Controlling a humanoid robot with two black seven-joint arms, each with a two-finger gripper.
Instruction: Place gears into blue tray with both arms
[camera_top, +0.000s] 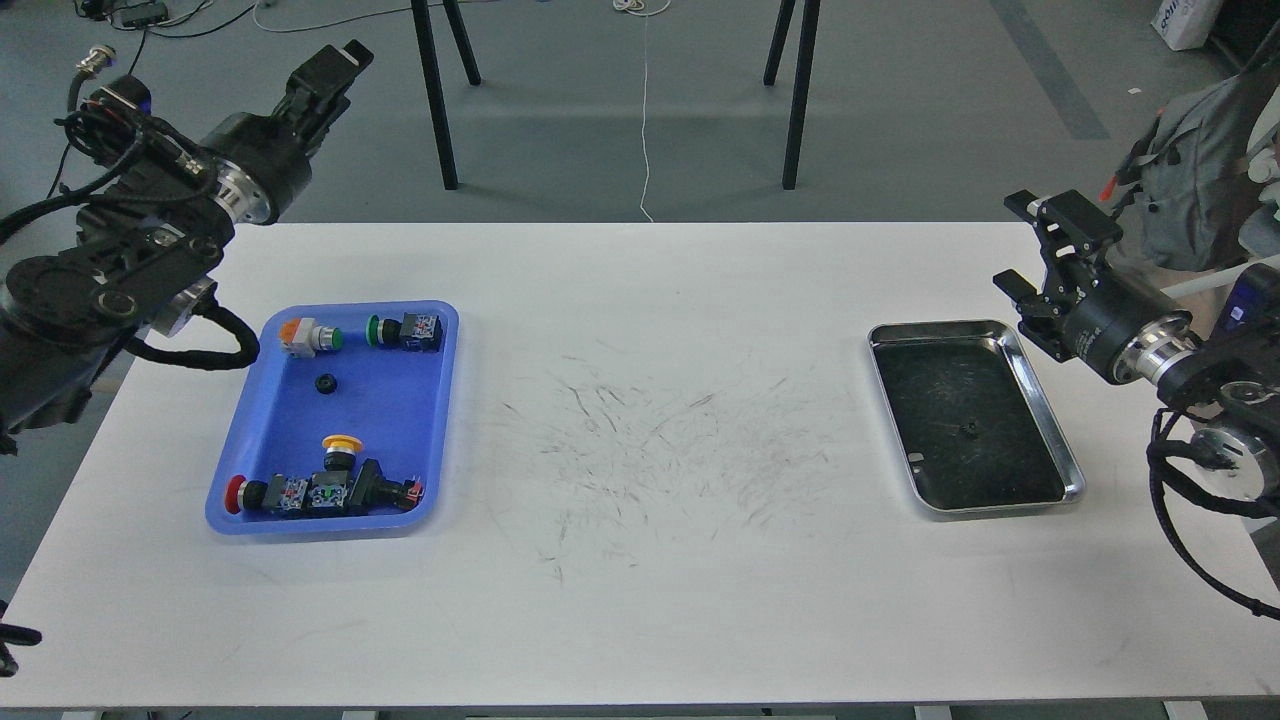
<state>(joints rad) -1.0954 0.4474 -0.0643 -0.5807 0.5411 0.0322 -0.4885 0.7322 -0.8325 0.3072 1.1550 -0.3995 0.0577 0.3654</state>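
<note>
**Gears split between two trays, both arms raised clear**

The white table (640, 620) runs bare along its near edge, scuffed with dark marks at its middle. On its left part sits the blue tray (262, 420), holding several push-button switches (330, 490) and one gear (325, 383) lying loose near its centre. Well apart, on the right, the silver tray (1070, 470) holds a second gear (968, 430) on its dark bottom. The left gripper (330, 75) hangs above the table's far left corner; whether its fingers are together or apart cannot be told. The right gripper (1035, 245) hovers just beside the silver tray's far right corner, fingers apart and holding nothing.
</note>
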